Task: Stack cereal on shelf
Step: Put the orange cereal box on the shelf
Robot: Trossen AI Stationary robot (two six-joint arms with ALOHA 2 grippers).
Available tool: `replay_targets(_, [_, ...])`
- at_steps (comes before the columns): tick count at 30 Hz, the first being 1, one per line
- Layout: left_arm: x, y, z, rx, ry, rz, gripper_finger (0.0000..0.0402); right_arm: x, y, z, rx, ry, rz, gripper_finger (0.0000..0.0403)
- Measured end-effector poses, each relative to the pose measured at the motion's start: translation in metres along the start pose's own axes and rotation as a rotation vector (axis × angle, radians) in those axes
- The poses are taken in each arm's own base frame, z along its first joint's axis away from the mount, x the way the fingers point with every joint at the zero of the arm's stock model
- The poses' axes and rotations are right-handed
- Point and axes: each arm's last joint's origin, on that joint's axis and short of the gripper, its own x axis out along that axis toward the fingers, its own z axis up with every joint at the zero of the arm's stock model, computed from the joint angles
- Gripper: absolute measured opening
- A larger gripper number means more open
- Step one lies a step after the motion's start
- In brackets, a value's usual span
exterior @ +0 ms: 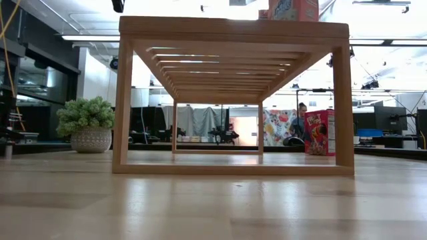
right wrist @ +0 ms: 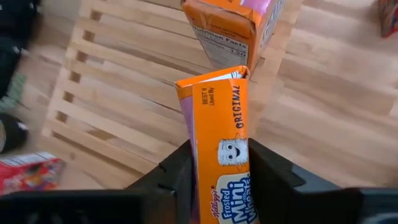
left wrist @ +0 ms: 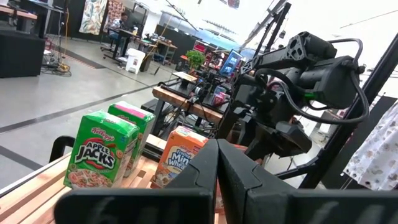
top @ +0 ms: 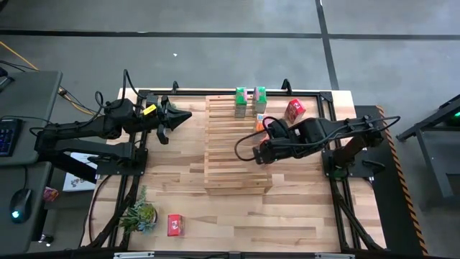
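Clamped between the fingers of the right gripper is an orange cereal box, held over the right part of the wooden shelf, above its slatted top. A second orange box stands on the slats just beyond the held one, near the shelf's far right edge. Two green boxes stand side by side on the far end of the shelf top; in the left wrist view the nearer one reads Apple Jacks.

One red box stands on the tabletop just right of the shelf's far corner, and another red box lies on the table near the front left, beside a small potted plant.

At the left, the left gripper hovers near the shelf's far left corner, its fingers pressed together and holding nothing.

In the low view the shelf stands as an open frame, with a red box visible behind its right leg.
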Motion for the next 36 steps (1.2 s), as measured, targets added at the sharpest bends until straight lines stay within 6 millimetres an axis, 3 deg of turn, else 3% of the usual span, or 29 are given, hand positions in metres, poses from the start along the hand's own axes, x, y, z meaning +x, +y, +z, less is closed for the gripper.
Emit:
replay_targets(16, [0.0, 0.0, 0.0, 0.0, 0.0, 0.0, 0.0, 0.002, 0.001, 0.001, 0.169, -0.079, -0.008, 0.011])
replay_targets(24, [0.0, 0.0, 0.0, 0.01, 0.0, 0.001, 0.0, -0.002, 0.03, 0.001, 0.148, -0.077, 0.268, 0.011])
replay_targets(28, [0.0, 0.0, 0.0, 0.009, 0.0, 0.0, 0.0, 0.001, 0.044, 0.011, 0.128, -0.158, 0.362, 0.011])
replay_targets(36, [0.0, 0.0, -0.001, 0.01, 0.006, 0.003, 0.0, 0.021, 0.045, 0.04, 0.081, -0.211, 0.314, 0.011])
